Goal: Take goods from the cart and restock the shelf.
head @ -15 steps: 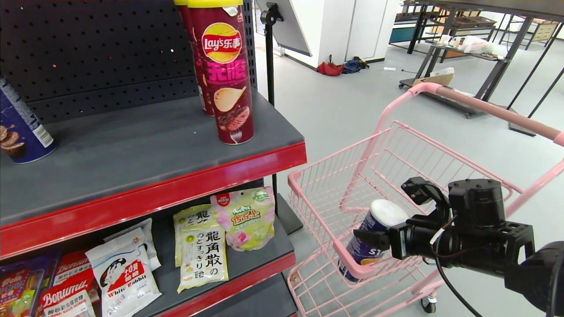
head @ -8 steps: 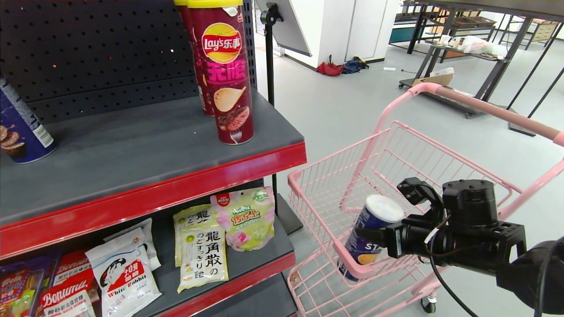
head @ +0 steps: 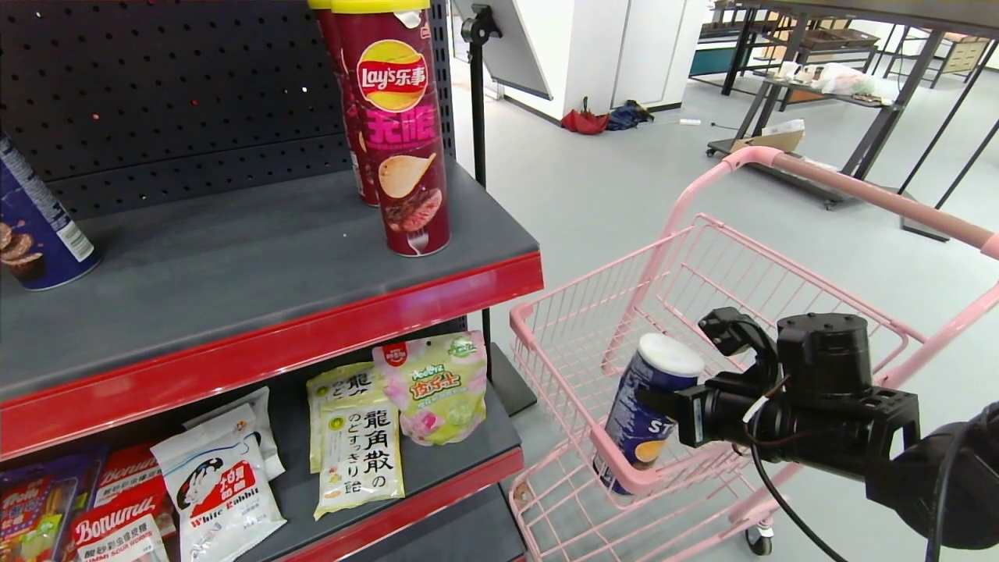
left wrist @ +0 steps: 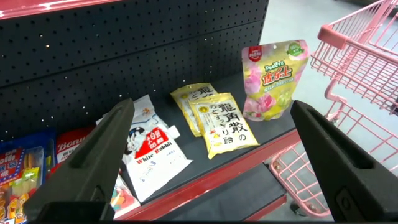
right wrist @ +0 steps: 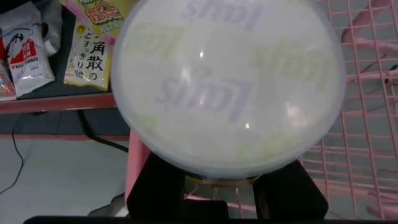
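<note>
We pinch the blue can (head: 644, 417) in our right gripper (head: 691, 375), inside the pink cart (head: 570, 394).
The can tilts, white lid up, just behind the cart's near rim, near the shelf (head: 234, 265) and its red edge; bare board lies left of the maroon tubes (head: 406, 156). Our left gripper (left wrist: 211, 106) is spread wide, facing printed snack packets (left wrist: 224, 124).

A black pole (head: 478, 101) carrying a tilted board (head: 507, 47) stood beside a white cabinet (head: 624, 47). A red bundle (head: 584, 122) lay on the grey floor (head: 593, 195) near it, and metal-framed tables (head: 897, 9) stood farther back.
</note>
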Controlling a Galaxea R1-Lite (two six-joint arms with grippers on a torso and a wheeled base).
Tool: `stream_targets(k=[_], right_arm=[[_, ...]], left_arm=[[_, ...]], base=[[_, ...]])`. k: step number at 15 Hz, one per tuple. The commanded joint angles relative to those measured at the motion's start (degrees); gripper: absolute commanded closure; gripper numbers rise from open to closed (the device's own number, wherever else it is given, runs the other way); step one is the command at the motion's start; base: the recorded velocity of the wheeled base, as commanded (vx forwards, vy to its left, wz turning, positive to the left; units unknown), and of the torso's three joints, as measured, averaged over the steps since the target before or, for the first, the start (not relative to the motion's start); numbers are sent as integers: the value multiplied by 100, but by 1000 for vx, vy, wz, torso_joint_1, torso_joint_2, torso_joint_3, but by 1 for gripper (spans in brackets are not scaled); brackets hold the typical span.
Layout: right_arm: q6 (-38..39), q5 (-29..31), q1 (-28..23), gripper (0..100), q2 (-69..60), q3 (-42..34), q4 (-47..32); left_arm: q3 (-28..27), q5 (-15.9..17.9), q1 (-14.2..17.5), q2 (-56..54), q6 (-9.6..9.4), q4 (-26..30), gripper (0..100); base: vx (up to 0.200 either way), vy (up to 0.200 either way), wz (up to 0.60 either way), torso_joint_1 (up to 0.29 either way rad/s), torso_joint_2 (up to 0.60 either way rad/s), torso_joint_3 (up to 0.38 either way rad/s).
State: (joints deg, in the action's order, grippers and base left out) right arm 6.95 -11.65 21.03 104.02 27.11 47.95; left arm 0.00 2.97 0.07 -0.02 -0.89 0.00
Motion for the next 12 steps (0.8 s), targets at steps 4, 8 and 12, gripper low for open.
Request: stream_targets(k=[4, 8, 12], right_arm=[[-317, 594, -20, 100, -901, 1191, -857], [-783, 1104, -37, 100, -2105, 2386, -2659], [-950, 2238, -81, 100, -3784, 2290, -3995]], left_arm=[[0, 1, 1, 2, 1, 0, 0], [0, 1, 1, 2, 1, 0, 0], [0, 1, 1, 2, 1, 0, 0]], base=[[0, 0, 0, 0, 0, 0], [0, 0, 0, 0, 0, 0], [0, 0, 0, 0, 0, 0]])
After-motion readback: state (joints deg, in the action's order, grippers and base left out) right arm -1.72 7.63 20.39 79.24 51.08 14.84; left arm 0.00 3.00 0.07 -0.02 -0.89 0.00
